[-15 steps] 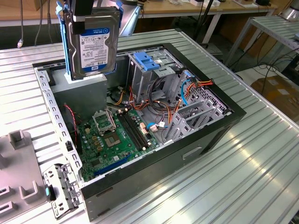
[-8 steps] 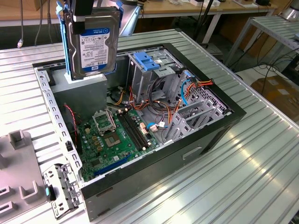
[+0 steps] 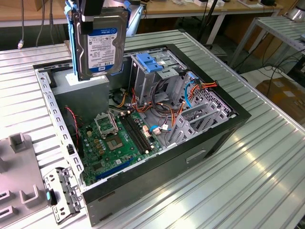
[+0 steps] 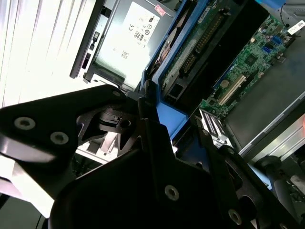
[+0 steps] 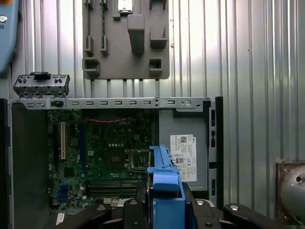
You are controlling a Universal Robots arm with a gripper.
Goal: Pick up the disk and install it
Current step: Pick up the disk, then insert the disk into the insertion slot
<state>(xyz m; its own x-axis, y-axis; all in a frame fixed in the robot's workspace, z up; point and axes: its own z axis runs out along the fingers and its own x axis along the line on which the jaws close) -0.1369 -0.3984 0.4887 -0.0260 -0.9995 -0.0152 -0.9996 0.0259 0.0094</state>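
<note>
The gripper [image 3: 94, 14] was clenched on the disk [image 3: 101, 45], which hung upright just beneath it, over the open computer case [image 3: 228, 119]. The step probably called for holding the disk square to the drive cage [image 3: 162, 78], below and to one side of the gripper, and clear of the cables [image 3: 189, 95].

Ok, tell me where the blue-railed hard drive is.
In the exterior view's upper left, the grey metal hard drive with blue plastic rails hangs upright in the gripper, above the grey power supply box in the black computer case.

Bright light, ribbed table [image 4: 28, 43] blown white in the second wrist view, soft shadows
</note>
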